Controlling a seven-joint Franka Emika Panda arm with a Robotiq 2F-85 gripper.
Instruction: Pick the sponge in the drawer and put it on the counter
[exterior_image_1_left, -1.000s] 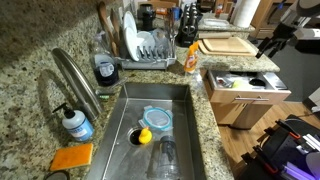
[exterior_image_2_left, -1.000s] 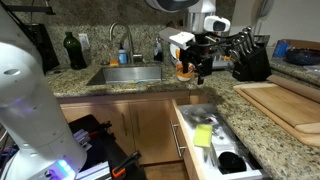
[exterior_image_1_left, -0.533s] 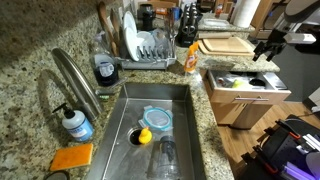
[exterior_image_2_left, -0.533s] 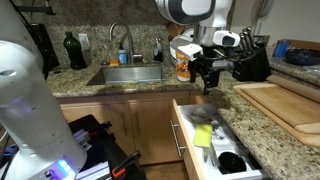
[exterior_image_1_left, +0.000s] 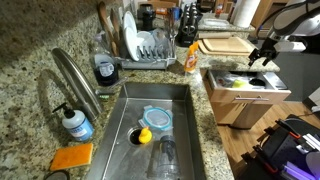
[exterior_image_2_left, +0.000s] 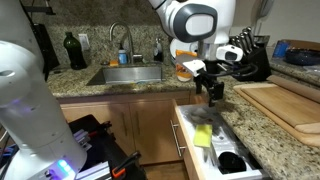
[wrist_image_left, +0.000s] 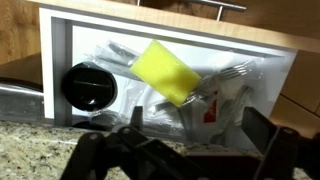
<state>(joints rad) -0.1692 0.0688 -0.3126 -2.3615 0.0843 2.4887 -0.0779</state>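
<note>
We see the arm reaching out over the pulled-out drawer (wrist_image_left: 57, 60), with the hand (exterior_image_2_left: 214, 95) pointing straight down above it. The hand is released: in the wrist view its two fingers (wrist_image_left: 270, 148) stand wide apart with nothing between them. The sponge (wrist_image_left: 168, 72) is a bright yellow block. It lies skewed inside the drawer on clear plastic wrapping, near a round black object (wrist_image_left: 90, 88). We count one of each there. The granite worktop (exterior_image_2_left: 255, 115) flanks the drawer.
</note>
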